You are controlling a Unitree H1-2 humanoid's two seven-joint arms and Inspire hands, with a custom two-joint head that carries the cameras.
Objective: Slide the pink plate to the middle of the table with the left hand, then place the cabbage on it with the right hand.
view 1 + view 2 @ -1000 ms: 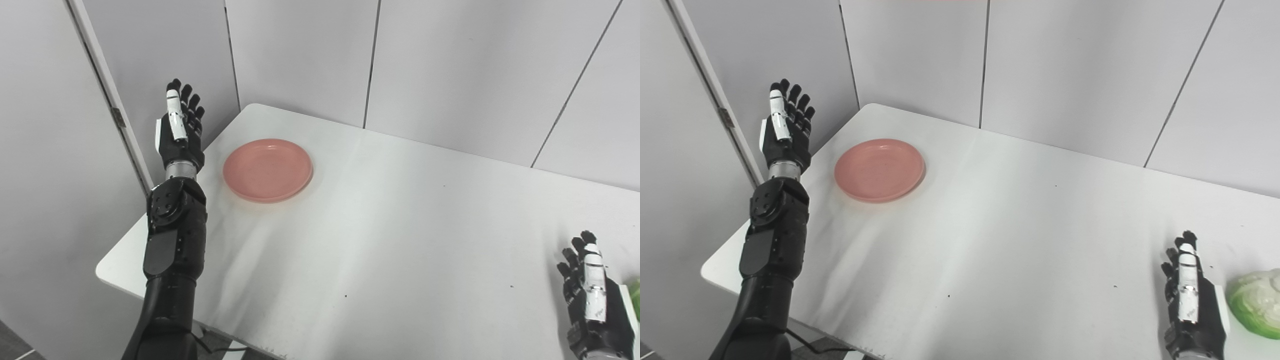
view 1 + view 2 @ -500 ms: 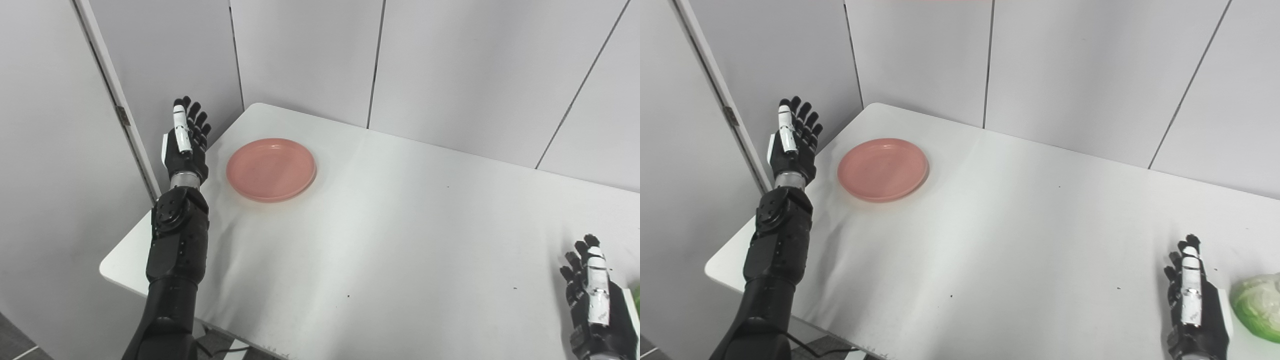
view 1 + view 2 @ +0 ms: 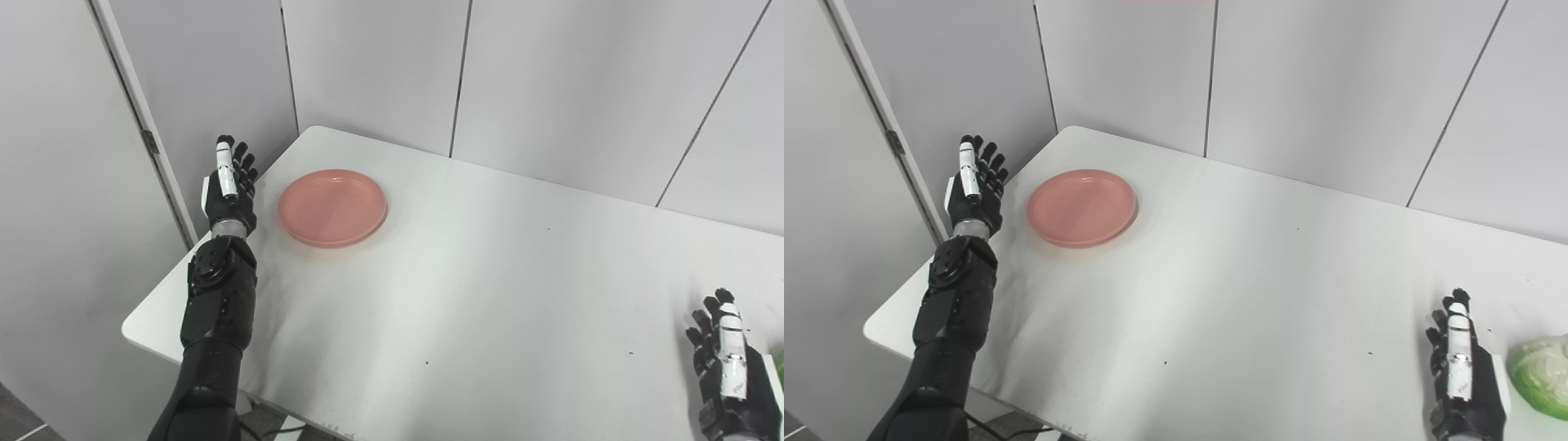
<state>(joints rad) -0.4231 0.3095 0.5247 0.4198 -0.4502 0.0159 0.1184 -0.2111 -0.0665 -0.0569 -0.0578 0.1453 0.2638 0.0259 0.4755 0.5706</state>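
Note:
A round pink plate lies flat near the far left corner of the white table. My left hand is open, fingers straight and pointing up, just left of the plate at the table's left edge, not touching it. My right hand is open, fingers up, at the near right of the table. A pale green cabbage lies on the table just right of that hand, cut off by the picture's edge; in the left eye view only a green sliver shows.
Grey wall panels stand close behind the table. A door frame with a hinge stands left of the left arm. The table's rounded left corner is near the left forearm.
My left hand has come down and a little toward the plate, now at the table's edge. The view shifted slightly between the oldest frame and now. The right hand, plate and cabbage stay put.

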